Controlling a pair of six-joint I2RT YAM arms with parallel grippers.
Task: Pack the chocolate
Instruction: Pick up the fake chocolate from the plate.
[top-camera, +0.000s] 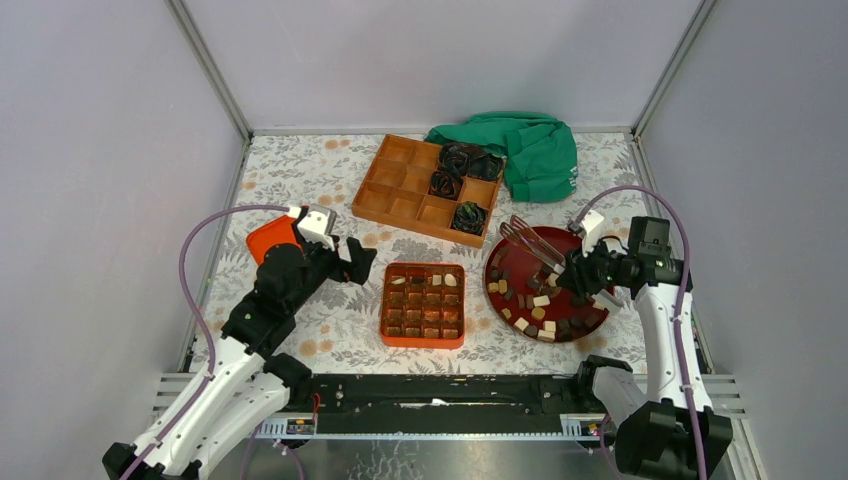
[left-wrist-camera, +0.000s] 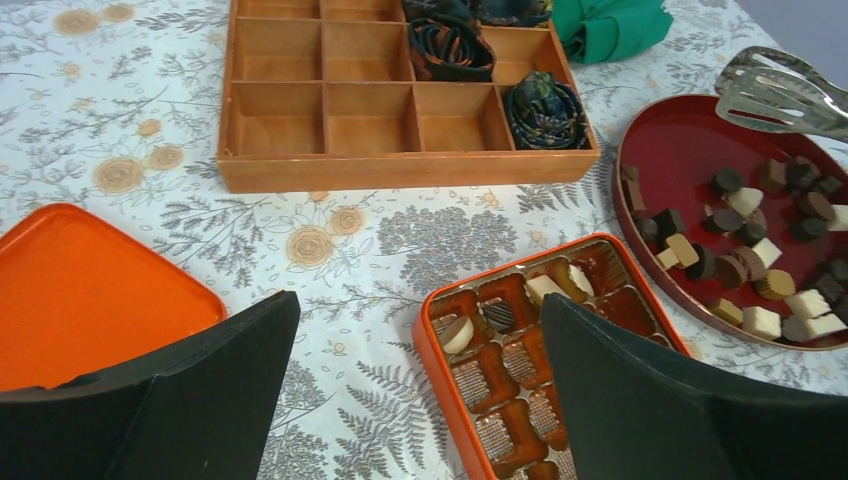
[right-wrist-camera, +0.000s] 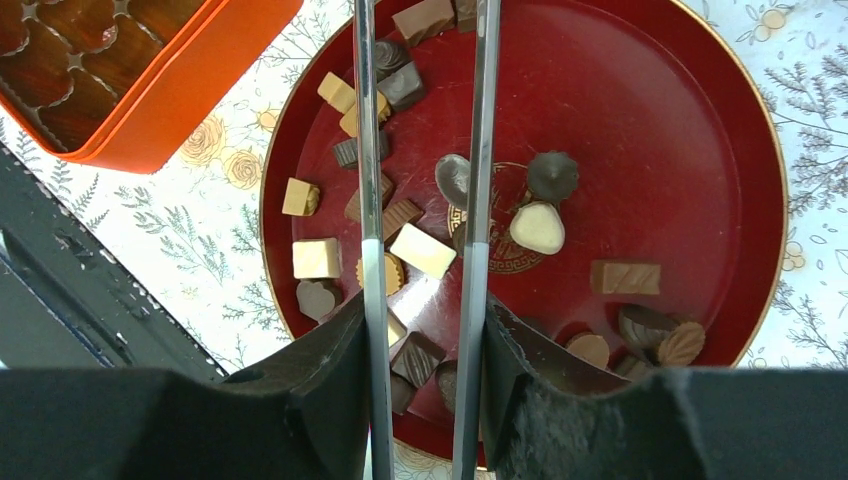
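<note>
The right wrist view makes plain the right gripper (right-wrist-camera: 425, 390) clamped on both arms of the tongs (right-wrist-camera: 484, 150) above chocolate (right-wrist-camera: 423, 250) on the red plate (right-wrist-camera: 660, 130). Left of that plate, the left gripper (left-wrist-camera: 420, 300) gapes empty

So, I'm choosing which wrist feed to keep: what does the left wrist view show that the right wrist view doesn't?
Left wrist only: the open left gripper, the wooden divider box holding black bundles, the orange lid and the green cloth.
Right wrist only: the right gripper shut on the tongs, and a gold emblem in the middle of the red plate.
Both: the red plate, its chocolate pieces, the orange tray and the tongs.
</note>
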